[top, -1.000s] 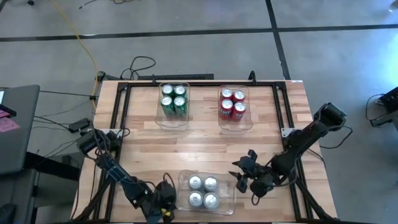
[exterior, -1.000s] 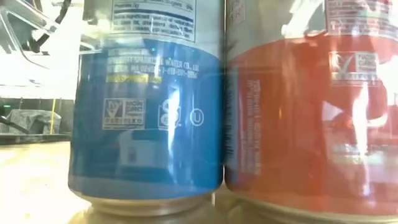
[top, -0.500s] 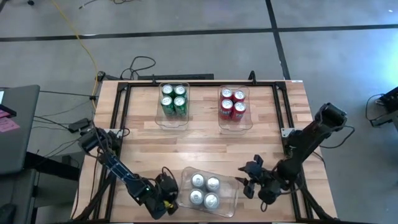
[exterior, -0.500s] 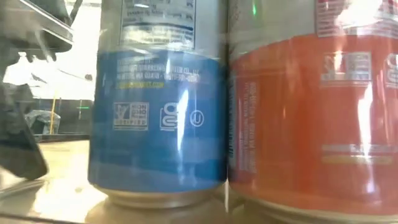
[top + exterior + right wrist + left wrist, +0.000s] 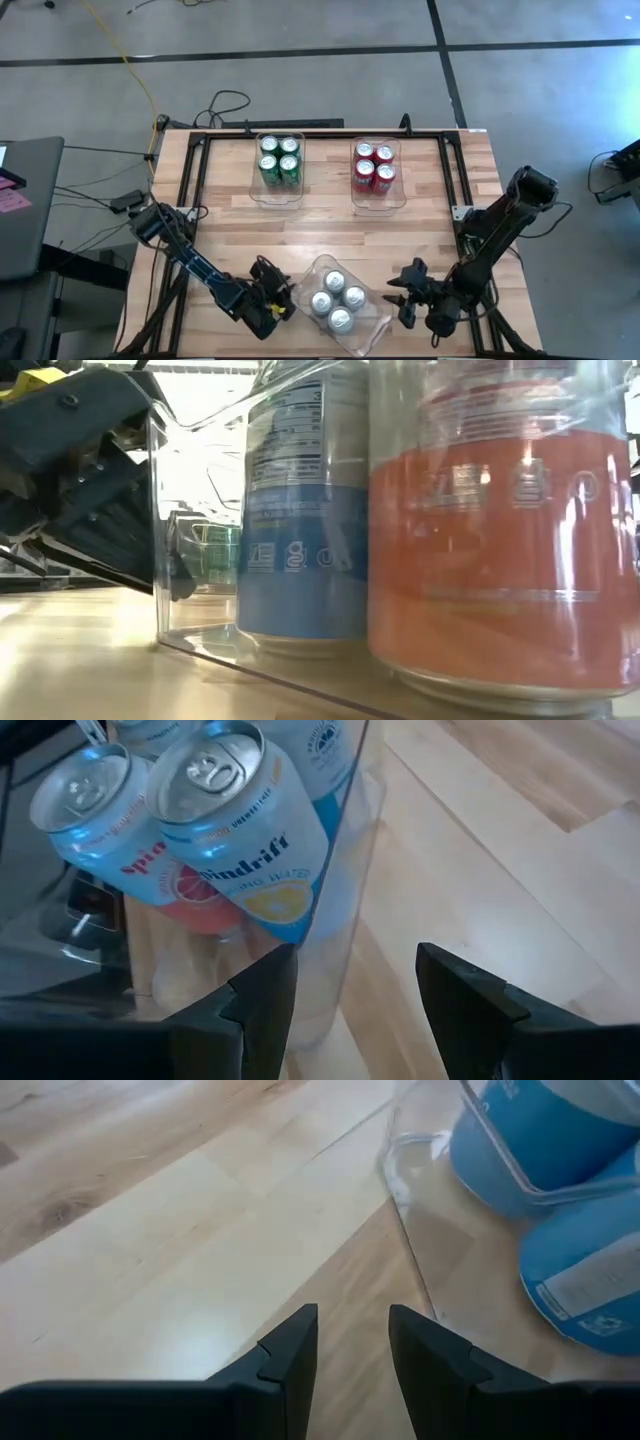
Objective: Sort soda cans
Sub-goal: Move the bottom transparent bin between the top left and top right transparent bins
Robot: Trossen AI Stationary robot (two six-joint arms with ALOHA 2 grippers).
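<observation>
Even daylight — glare, close-up blur

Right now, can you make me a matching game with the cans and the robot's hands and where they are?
Things:
1. green cans
2. red cans
3. silver cans
4. left gripper

Places:
A. near edge, in the tilted clear bin
B. far bin on the right
C. just left of the near bin
D. far bin on the left

Pairs: 1-D, 2-B, 3-A, 4-C
</observation>
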